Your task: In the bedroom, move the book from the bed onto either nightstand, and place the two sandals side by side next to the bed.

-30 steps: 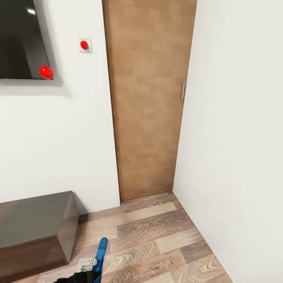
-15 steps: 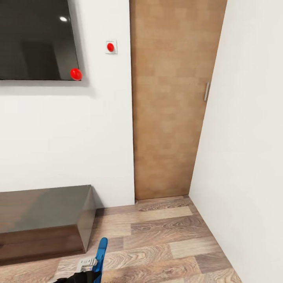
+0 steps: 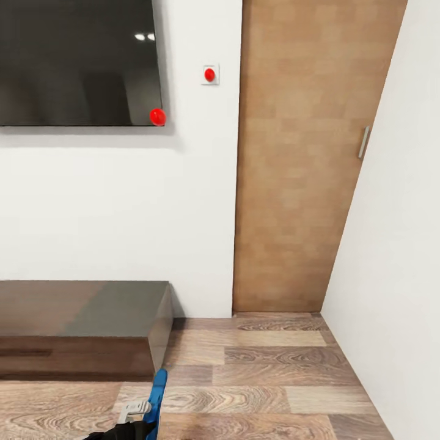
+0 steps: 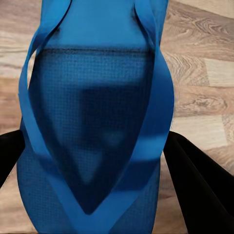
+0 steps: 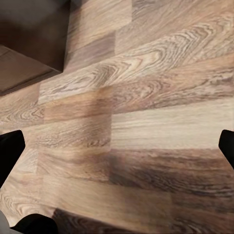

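Carrying a bright blue sandal (image 3: 157,394) at the lower left of the frame, the left tool (image 3: 139,410) is clamped on it, its long axis pointing straight ahead along the fingers toward the low dark cabinet (image 3: 85,327). Thin straps run down its textured sole. Right tool (image 5: 117,161) hangs wide apart, holding nothing, over the plank floor (image 3: 275,379).

No readable text, label or number anywhere.
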